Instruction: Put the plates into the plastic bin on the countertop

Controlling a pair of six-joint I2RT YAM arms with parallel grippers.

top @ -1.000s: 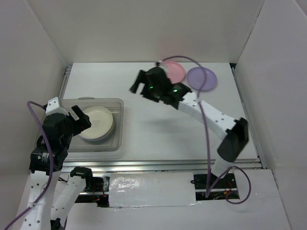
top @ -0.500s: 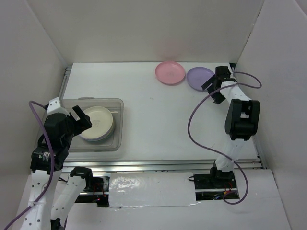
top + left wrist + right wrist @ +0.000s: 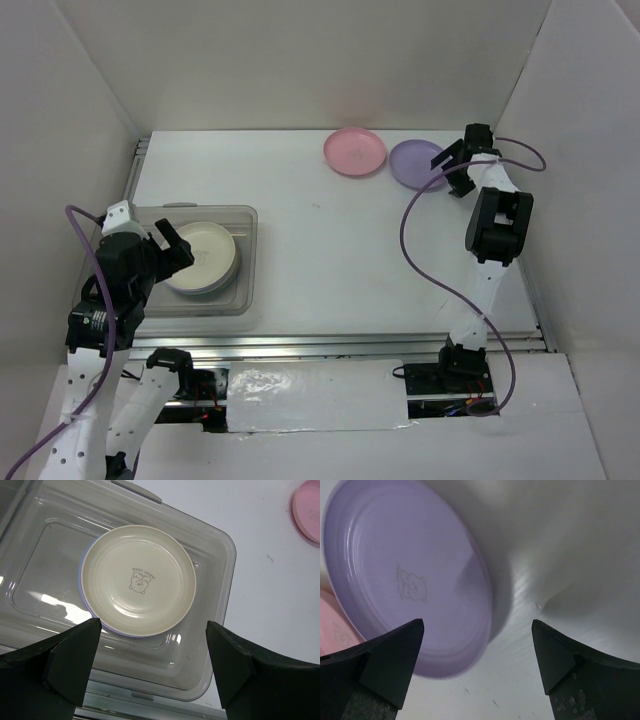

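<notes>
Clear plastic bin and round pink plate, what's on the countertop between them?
Nothing: the top external view shows only bare white countertop between the clear rectangular plastic bin and the round pink plate.

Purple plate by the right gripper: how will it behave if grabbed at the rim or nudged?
Probably stiff: the purple plate looks like moulded plastic with ridged rings. Likely light and slidey on the smooth countertop, so a nudge may push it into the pink plate. Its low rim gives the open right gripper little to bite.
</notes>
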